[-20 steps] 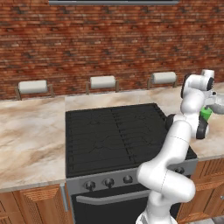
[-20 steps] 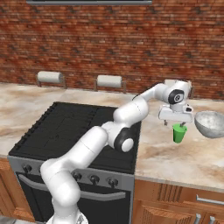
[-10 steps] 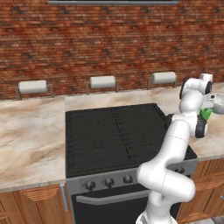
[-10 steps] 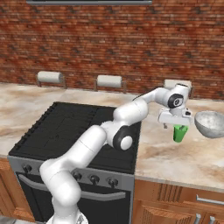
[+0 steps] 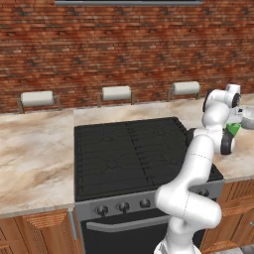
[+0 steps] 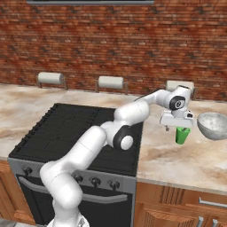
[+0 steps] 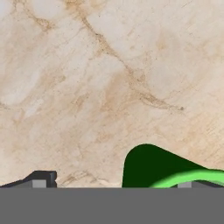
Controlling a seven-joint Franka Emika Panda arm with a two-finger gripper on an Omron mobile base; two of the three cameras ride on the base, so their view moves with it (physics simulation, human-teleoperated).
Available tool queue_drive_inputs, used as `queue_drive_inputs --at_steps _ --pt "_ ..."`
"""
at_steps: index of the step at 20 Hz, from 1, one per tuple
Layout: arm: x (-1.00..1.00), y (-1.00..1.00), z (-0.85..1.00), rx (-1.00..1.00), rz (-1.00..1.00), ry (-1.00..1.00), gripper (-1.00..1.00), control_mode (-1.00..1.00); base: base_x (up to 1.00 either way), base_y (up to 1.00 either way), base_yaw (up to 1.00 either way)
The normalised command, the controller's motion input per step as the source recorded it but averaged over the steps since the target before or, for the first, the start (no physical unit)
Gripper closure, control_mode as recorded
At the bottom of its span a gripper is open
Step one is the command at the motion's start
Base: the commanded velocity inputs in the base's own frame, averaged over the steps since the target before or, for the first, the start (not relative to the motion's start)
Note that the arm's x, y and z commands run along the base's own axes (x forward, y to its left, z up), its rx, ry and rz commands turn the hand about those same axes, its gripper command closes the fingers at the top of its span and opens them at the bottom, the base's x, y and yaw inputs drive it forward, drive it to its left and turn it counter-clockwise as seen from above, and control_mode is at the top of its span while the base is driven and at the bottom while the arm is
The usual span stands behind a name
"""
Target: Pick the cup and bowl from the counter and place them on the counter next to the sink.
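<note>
The cup [image 6: 182, 135] is a small bright green tumbler with smooth, matte walls that taper toward the base; it stands upright on the tabletop [image 6: 177, 164], to the right of the stove [image 6: 75, 133]. In the hand view its thin lighter rim and dark green outer wall sit at the lower right, close under the camera. The gripper [image 6: 177, 128] hangs directly over the cup with its fingers spread wide, one dark fingertip [image 7: 41, 179] standing clear to one side of the cup; whether the other finger touches the rim cannot be told. Just to the right of the cup, apart from it, rests the bowl [image 6: 213, 125], wide, round and shallow, pale grey-white with a speckled, glassy sheen. The tabletop is polished stone, beige with tan and rust-coloured veins that run diagonally across the hand view, and it sits over brown wooden cabinets [image 6: 177, 206] with panelled fronts. The stove is flat black with ribbed cast grates, a row of round knobs [image 5: 121, 207] and a long bar handle on the oven door. Behind everything runs a red-brown brick wall [image 5: 124, 49] with rough mortar lines, and three grey-white paper towel rolls [image 5: 116, 93] lie on holders along its foot.
</note>
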Motion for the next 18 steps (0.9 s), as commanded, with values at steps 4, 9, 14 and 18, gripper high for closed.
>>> queue_drive_inputs --at_steps 4,9,14,18 --pt "0.00 0.00 0.00 0.00 0.00 0.00 1.00 -1.00 0.00 0.00 0.00" --pt "0.00 0.00 0.00 0.00 0.00 0.00 1.00 -1.00 0.00 0.00 0.00" --pt "0.00 0.03 -0.01 0.00 0.00 0.00 1.00 -1.00 0.00 0.00 0.00" --pt "-0.07 0.09 0.23 0.02 0.00 -0.05 1.00 -1.00 0.00 0.00 0.00"
